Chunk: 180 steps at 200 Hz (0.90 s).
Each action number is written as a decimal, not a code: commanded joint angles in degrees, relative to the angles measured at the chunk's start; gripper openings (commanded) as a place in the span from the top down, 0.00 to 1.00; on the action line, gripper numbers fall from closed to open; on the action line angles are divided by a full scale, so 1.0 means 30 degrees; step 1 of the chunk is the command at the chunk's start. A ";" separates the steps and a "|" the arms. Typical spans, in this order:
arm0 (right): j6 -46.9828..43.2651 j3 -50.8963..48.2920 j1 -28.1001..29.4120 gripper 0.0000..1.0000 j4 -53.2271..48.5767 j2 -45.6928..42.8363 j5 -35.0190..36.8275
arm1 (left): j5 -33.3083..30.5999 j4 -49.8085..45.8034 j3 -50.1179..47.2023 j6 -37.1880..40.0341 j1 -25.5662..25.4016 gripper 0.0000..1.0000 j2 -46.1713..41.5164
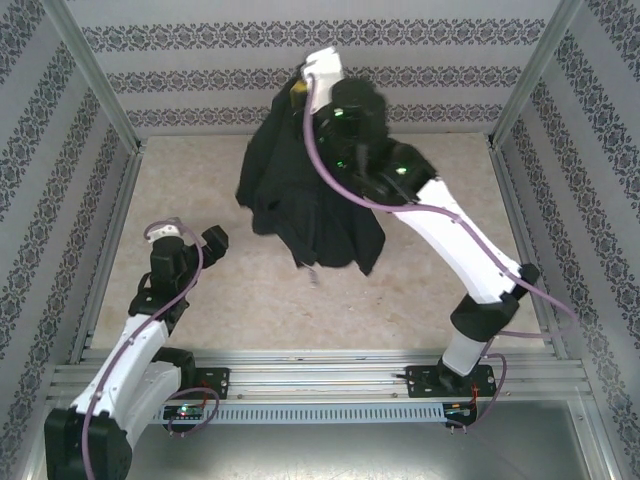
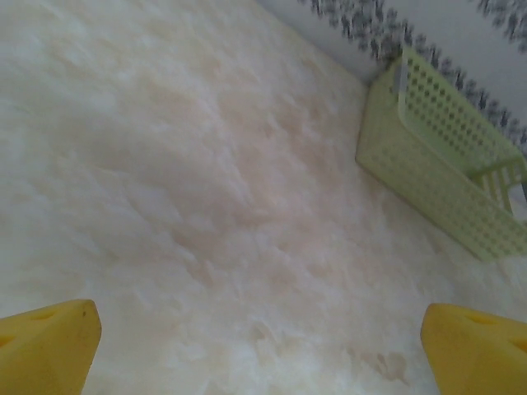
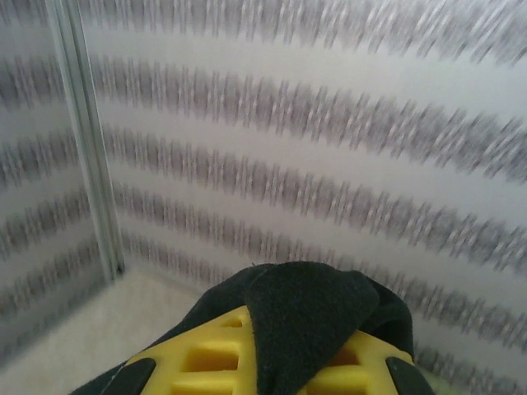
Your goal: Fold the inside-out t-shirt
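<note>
T-shirt: black cloth, soft, matt.
My right pincer: yellow plastic fingers, smooth, matt.
Basket: pale green plastic, perforated, faint sheen.
Table: pale, mottled, matt surface.
Corner post: bare metal, dull shine.

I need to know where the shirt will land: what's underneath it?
The shirt hangs from the right hand over bare table. The stretch of table directly behind its folds is covered, so anything there can't be seen.

White arm links, black joints, purple cables, yellow fingers
</note>
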 commanded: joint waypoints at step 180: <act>0.8786 -0.1585 -0.7896 0.15 -0.1589 0.9705 -0.5891 | 0.3734 0.1089 0.4411 0.2011 -0.4407 0.07 1.1751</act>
